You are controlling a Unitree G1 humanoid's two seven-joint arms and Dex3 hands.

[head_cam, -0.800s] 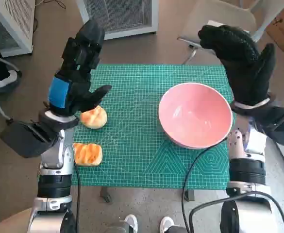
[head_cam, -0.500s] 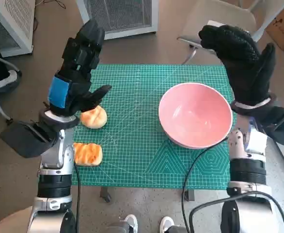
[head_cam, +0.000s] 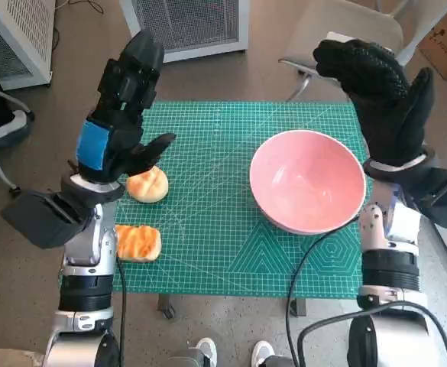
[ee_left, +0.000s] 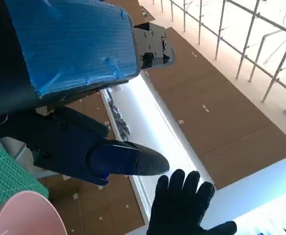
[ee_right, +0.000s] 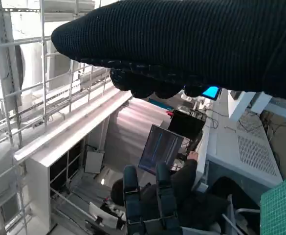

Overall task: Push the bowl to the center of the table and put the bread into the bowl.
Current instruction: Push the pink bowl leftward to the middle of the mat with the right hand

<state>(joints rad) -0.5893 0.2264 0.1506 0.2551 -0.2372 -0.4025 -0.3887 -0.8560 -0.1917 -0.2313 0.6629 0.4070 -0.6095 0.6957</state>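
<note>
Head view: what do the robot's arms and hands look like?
Left hand: black, boxy segments, blue tape patch across its back. Right hand: black knitted glove with a pale band at the wrist. Both forearms are pale grey-white cylinders with black rings; a black cable hangs near the right forearm.

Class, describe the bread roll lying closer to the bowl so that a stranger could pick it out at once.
Start at the green mat and find the pink bowl on its right half. Look across to the mat's left edge, where two pieces of bread lie. Yours is the round roll farther from the robot, just below the left robot hand; the other bread is flatter, with orange stripes.
</note>
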